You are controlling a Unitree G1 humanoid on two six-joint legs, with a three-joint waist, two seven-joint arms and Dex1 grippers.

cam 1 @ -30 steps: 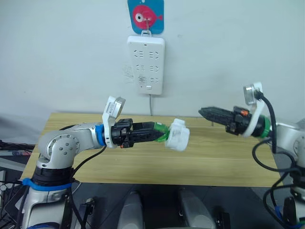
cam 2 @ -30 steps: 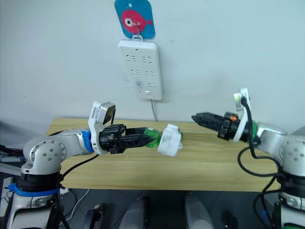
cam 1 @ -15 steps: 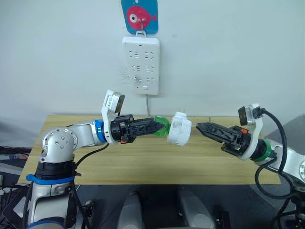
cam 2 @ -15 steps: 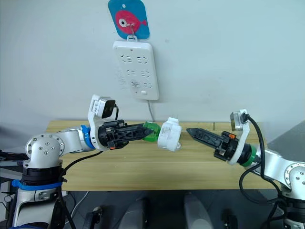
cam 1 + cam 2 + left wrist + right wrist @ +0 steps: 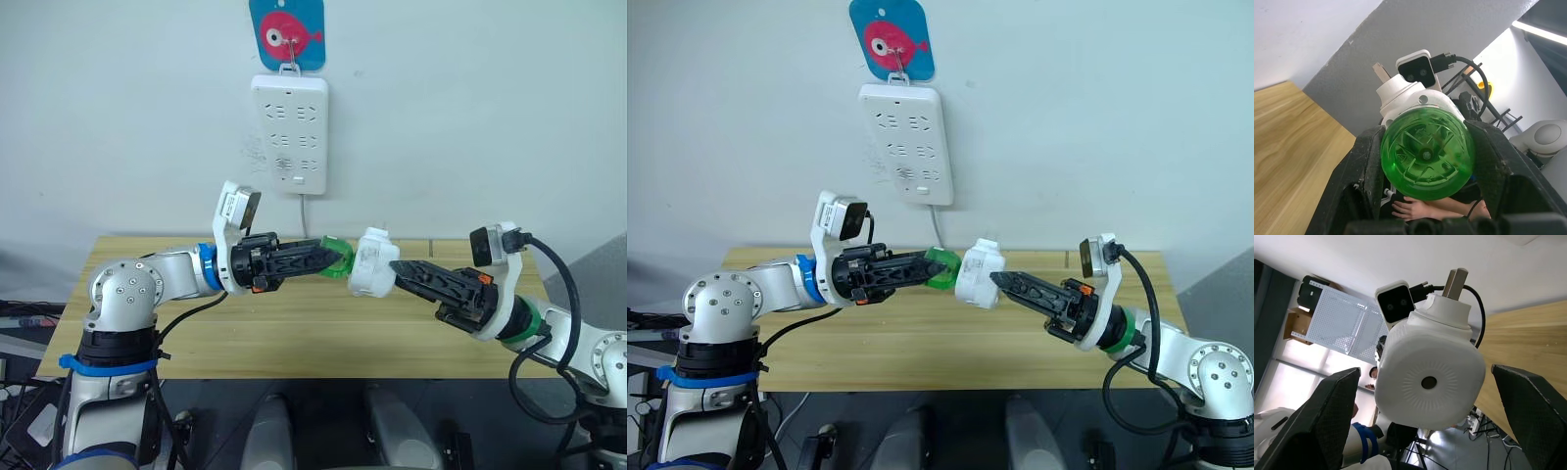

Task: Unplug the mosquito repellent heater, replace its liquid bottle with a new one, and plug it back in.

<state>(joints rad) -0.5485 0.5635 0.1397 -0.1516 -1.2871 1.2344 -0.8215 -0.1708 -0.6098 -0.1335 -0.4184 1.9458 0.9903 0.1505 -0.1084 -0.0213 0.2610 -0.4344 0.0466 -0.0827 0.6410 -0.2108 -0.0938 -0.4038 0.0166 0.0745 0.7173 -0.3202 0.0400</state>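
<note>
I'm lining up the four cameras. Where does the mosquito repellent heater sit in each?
Left eye: mosquito repellent heater mid-frame, between both grippers.
Right eye: same spot.
Left wrist: white top behind green bottle.
Right wrist: centre.
Shared landmark: wooden table.

Above the wooden desk (image 5: 921, 343), the left gripper (image 5: 921, 267) reaches in from the left with its jaws clamped on the green liquid bottle (image 5: 942, 267). The bottle's far end sits in the white mosquito repellent heater (image 5: 978, 273), which hangs in the air over the desk, tilted. From the right, the right gripper (image 5: 997, 279) points left, its tip touching the heater's right side; its jaws are apart. On the wall behind, a white power strip (image 5: 905, 145) hangs under a blue tag with a red fish (image 5: 891, 41), its cord (image 5: 940, 227) dropping toward the desk.
</note>
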